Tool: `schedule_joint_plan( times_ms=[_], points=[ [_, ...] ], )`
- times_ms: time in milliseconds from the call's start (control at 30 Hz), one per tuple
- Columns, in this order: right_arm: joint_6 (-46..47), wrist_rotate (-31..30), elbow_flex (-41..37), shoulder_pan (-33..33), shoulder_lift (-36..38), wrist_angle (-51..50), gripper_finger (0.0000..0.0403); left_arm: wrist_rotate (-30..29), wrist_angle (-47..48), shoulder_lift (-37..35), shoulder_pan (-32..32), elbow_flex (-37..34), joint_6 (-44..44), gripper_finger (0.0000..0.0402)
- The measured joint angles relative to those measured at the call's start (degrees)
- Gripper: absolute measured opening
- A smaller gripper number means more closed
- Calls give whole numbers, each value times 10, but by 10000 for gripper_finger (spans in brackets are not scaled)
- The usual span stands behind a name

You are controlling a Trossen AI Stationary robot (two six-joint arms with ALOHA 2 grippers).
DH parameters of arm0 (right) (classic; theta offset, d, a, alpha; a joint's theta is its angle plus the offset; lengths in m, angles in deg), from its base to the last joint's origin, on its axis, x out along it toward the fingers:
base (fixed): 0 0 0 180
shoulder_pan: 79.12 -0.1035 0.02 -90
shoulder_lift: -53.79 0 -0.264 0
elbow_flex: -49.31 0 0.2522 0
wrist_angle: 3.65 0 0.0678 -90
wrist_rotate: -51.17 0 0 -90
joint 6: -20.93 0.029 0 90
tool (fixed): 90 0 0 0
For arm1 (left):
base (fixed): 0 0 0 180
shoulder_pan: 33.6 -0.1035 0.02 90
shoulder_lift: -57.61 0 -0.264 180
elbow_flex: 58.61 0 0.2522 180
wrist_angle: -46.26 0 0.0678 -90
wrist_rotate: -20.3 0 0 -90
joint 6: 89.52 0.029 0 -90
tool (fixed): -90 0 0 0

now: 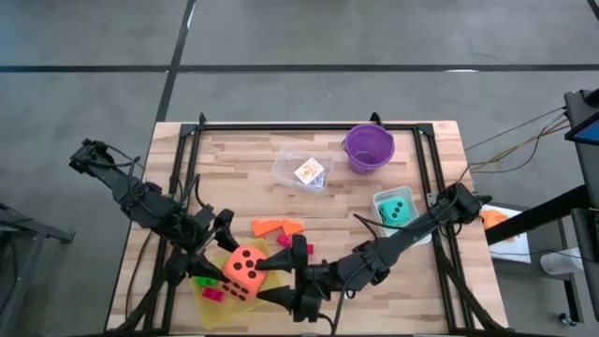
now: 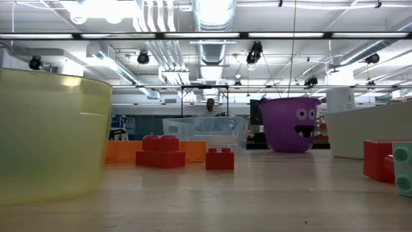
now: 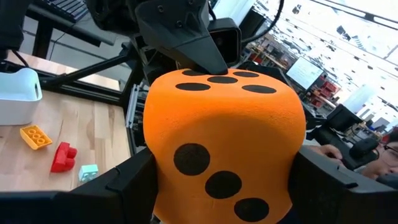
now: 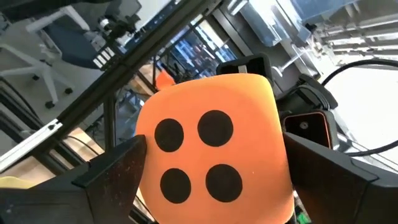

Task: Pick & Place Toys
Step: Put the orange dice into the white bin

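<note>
A big orange die (image 1: 245, 269) with black dots hangs in the air over the flat yellow tray (image 1: 204, 304), between my two grippers. My left gripper (image 3: 217, 186) comes from the far left, pointing level, and is shut on the die. My right gripper (image 4: 211, 168) comes from the right, also level. It is open, with one finger (image 4: 118, 171) on each side of the die's opposite half. Pink and green bricks (image 1: 213, 292) lie in the tray. The low view shows neither the die nor the grippers. My left gripper pinches the orange die by two opposite faces (image 3: 155, 162) between its two fingers. The fingers come level, slanting in from the table's far left. The die is lifted clear of the tray, its four-dot face (image 3: 217, 81) toward my right gripper. My right gripper's fingers stand close along two faces of the die (image 4: 277, 155); I cannot tell whether they touch it.
Orange wedges (image 1: 276, 227) and red bricks (image 2: 161, 151) lie mid-table. At the back are a clear tub (image 1: 304, 170) holding card packs and a purple bucket (image 1: 368, 147). A teal die (image 1: 398, 208) sits in a white tub on the right. Small loose bricks (image 3: 35, 137) lie near that tub.
</note>
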State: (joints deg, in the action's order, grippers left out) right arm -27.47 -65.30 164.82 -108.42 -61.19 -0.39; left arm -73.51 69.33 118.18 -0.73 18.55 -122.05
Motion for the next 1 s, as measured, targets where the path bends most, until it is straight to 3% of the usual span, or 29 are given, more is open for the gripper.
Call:
schedule_joint_plan(
  times_ms=[533, 667, 800, 1000],
  points=[
    [36, -10, -1, -8, 0, -8, 360, 31, 43, 0, 0, 0, -3, 275],
    [2, -53, -2, -12, -1, -17, 359, 36, 58, 0, -1, 0, -3, 275],
    [27, -74, -2, -12, -1, -25, 359, 41, 75, 0, -1, 1, -2, 275],
    [92, -69, 31, -7, 2, -119, 359, 56, 85, 0, -1, 1, 5, 275]
  ],
)
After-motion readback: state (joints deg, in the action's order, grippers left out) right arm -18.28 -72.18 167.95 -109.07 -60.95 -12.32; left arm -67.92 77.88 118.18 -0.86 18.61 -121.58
